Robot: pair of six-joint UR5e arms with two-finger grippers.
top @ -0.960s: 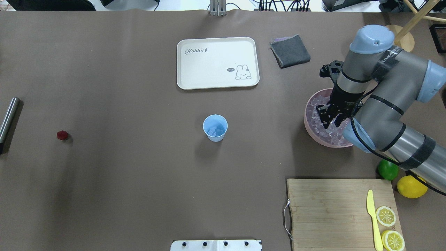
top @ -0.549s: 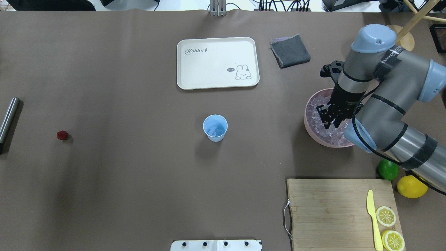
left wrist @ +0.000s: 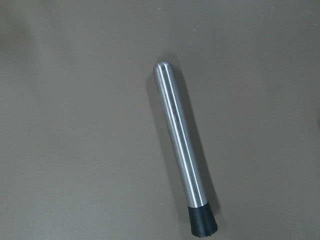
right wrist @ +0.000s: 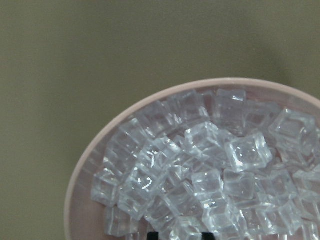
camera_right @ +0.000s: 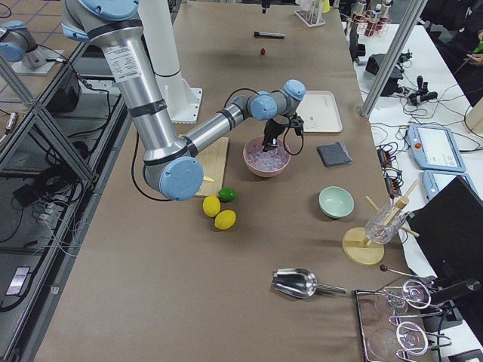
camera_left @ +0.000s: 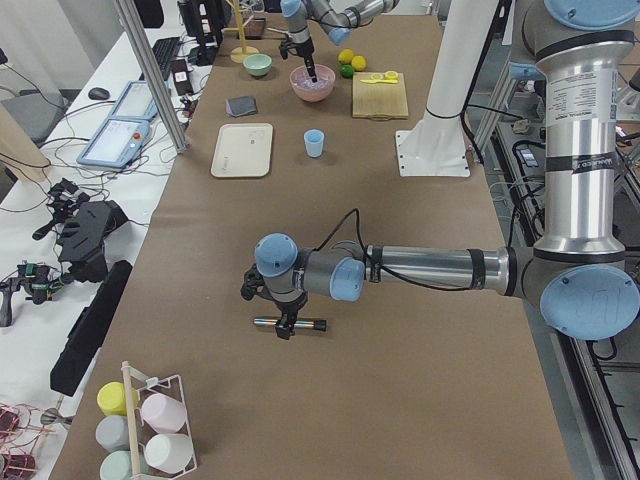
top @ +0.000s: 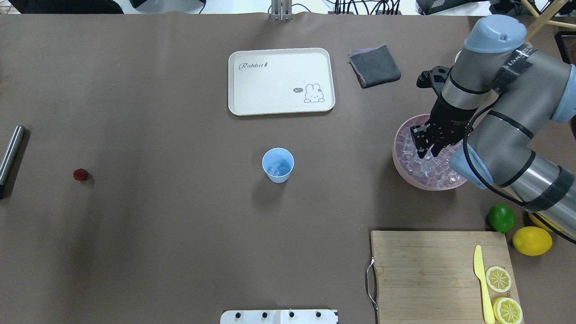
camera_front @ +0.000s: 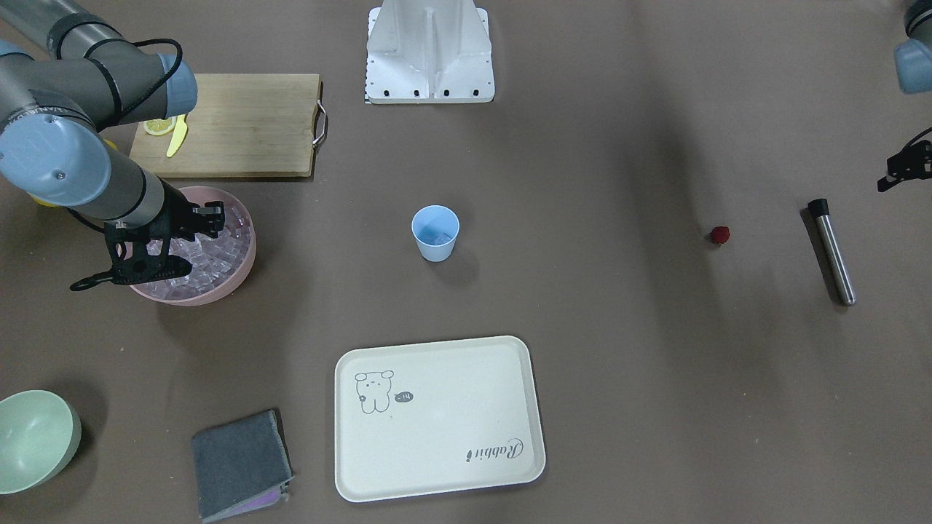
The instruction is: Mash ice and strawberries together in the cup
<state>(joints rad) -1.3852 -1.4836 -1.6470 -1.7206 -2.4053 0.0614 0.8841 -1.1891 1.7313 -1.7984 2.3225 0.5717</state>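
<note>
The right gripper (top: 428, 152) hangs over a shallow pink plastic bowl (top: 395, 155). Its black fingers point down at the heap of small clear ice cubes (right wrist: 200, 170) that fills the bowl. The wrist view catches only the very tips of the fingers (right wrist: 154, 236) at its lower edge, a little apart with ice between them. Whether they pinch a cube or merely stand over the heap cannot be told. In the overhead view the right arm hides part of the bowl's rim.

The small light-blue plastic cup (top: 277, 165) stands upright mid-table, well apart from the bowl. A few clear cubes lie at its bottom, too blurred to count. The tiny dark red strawberry (top: 80, 174) lies alone on the brown table cover (top: 180, 234), far toward the robot's left. Near it lies a brushed-steel rod with a black end cap (left wrist: 181, 150), cut off by the overhead view's left edge. The left gripper (camera_left: 284, 328) hovers high above that rod. It shows only small and from the side, so whether it is apart or together cannot be judged.
</note>
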